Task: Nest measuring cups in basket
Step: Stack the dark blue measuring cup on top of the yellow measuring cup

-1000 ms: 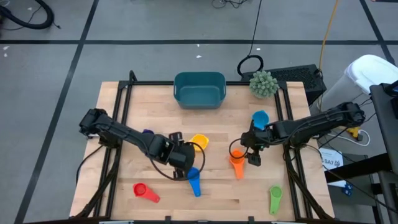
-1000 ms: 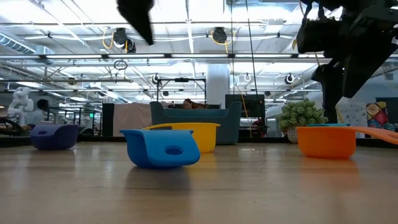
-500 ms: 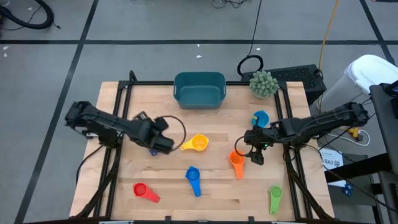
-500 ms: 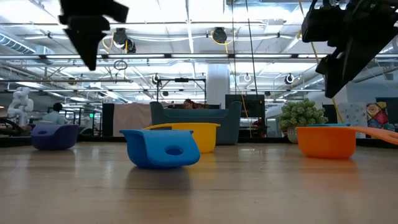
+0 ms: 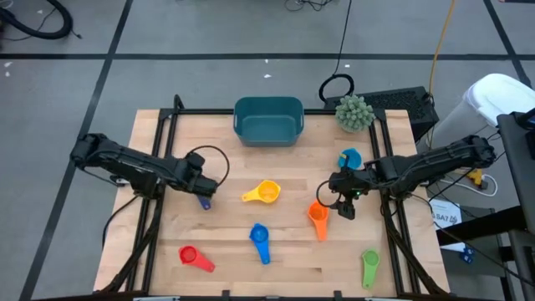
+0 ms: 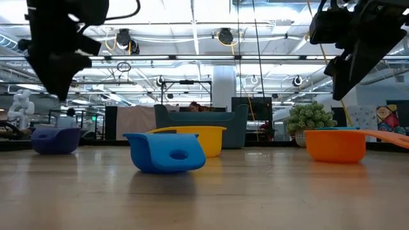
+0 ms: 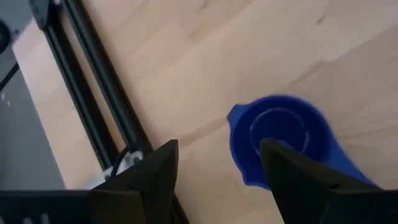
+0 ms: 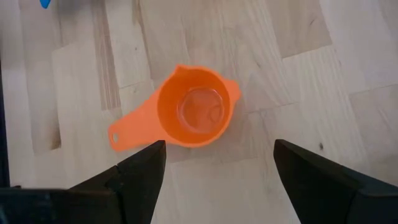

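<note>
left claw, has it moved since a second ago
Yes. In the high view the left claw has swung away from the blue cup toward the table's left side, and now hovers over the dark blue cup.

bright, even overhead light with soft shadows; ceiling lamps point(image 6: 223, 35) glare, left wrist view slightly blurred.

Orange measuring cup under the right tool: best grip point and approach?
Grip the orange cup across its round bowl wall, coming straight down from above. It sits upright on the table, mouth up, so one finger could go inside the rim and one outside. The flat handle lies low against the wood and looks harder to pinch. The right tool is open beside the cup in the high view.
</note>
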Available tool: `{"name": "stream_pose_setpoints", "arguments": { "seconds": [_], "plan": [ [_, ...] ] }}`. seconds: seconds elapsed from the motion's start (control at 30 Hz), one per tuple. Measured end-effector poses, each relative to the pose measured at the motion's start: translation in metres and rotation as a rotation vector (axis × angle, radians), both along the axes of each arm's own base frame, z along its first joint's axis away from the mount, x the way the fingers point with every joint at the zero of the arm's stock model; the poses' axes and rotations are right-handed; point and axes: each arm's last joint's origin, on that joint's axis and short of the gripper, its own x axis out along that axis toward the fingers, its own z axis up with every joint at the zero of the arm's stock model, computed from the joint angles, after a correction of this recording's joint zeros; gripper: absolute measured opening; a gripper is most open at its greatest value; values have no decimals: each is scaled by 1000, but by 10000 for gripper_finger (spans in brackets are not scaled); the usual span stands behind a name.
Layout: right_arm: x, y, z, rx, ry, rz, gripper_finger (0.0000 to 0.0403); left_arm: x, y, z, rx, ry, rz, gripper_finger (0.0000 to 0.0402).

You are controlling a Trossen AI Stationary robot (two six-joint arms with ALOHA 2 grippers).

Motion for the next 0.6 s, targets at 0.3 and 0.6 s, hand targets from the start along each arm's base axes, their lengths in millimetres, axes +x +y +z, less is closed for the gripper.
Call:
{"name": "stream_pose_setpoints", "arguments": {
  "seconds": [0.3, 0.6],
  "plan": [
    [0, 0, 0, 0, 1, 1, 288, -4, 6, -21, -98, -7, 161, 230],
    [0, 0, 0, 2, 1, 1, 288, 6, 6, -26, -128, -94, 154, 230]
  ]
}}
